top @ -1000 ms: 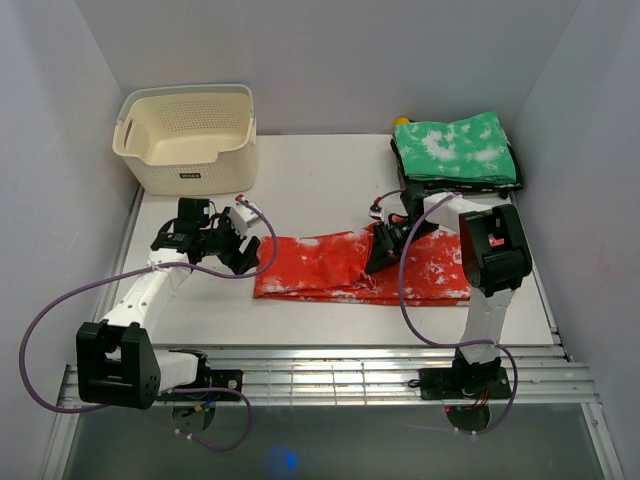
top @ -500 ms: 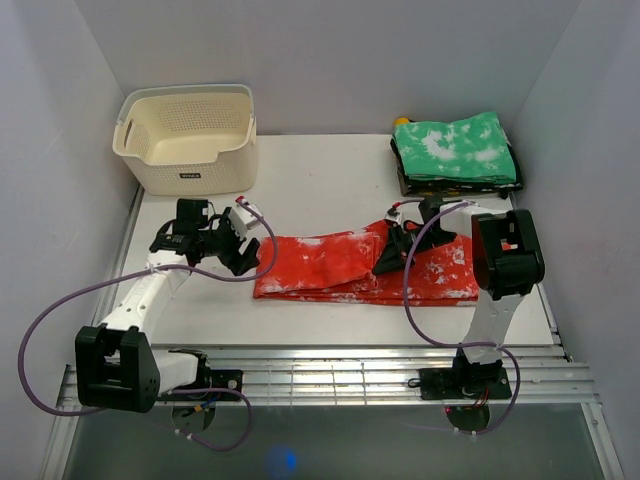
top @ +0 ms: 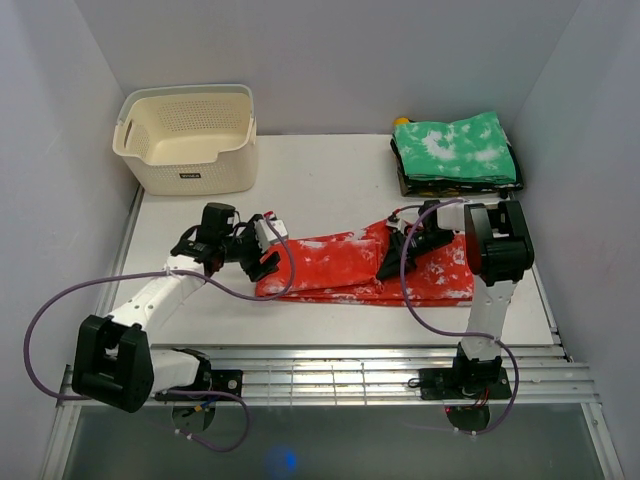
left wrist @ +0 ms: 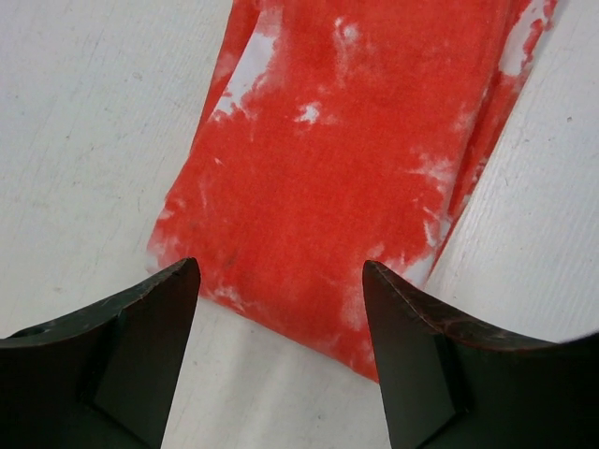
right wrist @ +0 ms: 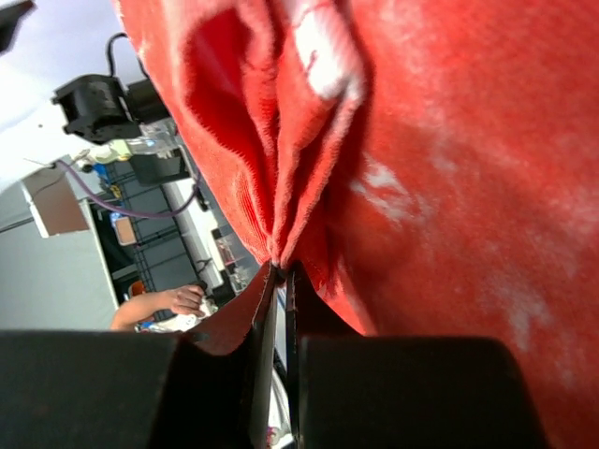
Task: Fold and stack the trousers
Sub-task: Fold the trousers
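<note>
I am watching my left gripper (left wrist: 281, 276) hovering with its dark jaws spread wide over the hem end of the red trousers (left wrist: 356, 159), which are lying flat on the white table (left wrist: 84, 122).

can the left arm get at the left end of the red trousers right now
Probably yes: the left pincer hangs open right over that end of the red trousers, which lies flat on the table with nothing covering it.
</note>
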Controlling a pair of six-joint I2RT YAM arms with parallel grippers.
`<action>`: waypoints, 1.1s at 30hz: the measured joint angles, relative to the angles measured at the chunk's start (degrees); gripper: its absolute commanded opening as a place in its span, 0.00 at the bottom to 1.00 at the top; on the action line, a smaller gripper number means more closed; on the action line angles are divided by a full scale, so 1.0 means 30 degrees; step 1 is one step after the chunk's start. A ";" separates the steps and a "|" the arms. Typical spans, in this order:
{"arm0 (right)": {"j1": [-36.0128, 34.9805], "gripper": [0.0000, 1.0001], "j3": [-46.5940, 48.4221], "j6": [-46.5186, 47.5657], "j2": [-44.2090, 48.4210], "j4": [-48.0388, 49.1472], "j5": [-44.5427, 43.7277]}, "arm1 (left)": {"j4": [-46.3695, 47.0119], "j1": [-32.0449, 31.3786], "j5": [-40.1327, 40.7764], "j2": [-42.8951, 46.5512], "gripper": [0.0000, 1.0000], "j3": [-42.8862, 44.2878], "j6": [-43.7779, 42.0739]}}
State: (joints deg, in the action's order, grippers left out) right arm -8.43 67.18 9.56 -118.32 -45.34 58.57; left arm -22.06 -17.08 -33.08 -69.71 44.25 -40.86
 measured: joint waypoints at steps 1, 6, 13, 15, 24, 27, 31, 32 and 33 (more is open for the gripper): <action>-0.0022 0.08 -0.0066 0.0066 0.0051 0.0007 -0.0153 | 0.0044 -0.0124 -0.0036 -0.0299 0.79 0.0160 0.0073; -0.0109 0.09 -0.0219 0.0466 0.0838 -0.0452 -0.1399 | 0.0452 -0.0918 -0.0189 -0.1639 0.67 0.0437 0.0809; -0.0182 0.34 0.0852 0.0962 0.2237 -0.1545 -0.4707 | 0.0954 -0.1632 -0.0124 -0.3541 0.48 0.0087 0.1326; -0.0182 0.36 0.1967 0.0933 0.2820 -0.1552 -0.5180 | 0.0925 -0.1632 -0.0087 -0.3883 0.51 -0.0408 0.1224; -0.2856 0.29 0.5020 0.1071 0.3548 -0.0838 -0.2754 | 0.1020 -0.1632 0.0408 -0.4189 0.61 -0.1078 0.1260; -0.4481 0.26 0.3213 0.1457 0.2922 -0.0648 -0.1690 | 0.1027 -0.1545 0.0619 -0.4575 0.61 -0.1056 0.1792; -0.4954 0.24 0.0685 0.2266 0.0998 -0.0801 -0.1588 | 0.0896 -0.0707 0.0364 -0.4918 0.61 -0.1049 0.2579; -0.4838 0.24 0.0313 0.2426 0.0634 -0.0838 -0.1683 | 0.0809 -0.0350 0.0226 -0.4947 0.61 -0.1035 0.2725; -0.4656 0.24 -0.0131 0.2608 0.0321 -0.0845 -0.1756 | 0.0699 0.0073 0.0095 -0.4983 0.61 -0.1013 0.2863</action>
State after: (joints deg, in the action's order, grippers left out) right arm -22.39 66.78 17.39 -117.36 -47.88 53.30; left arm -19.97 -16.86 -32.80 -84.66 41.21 -32.27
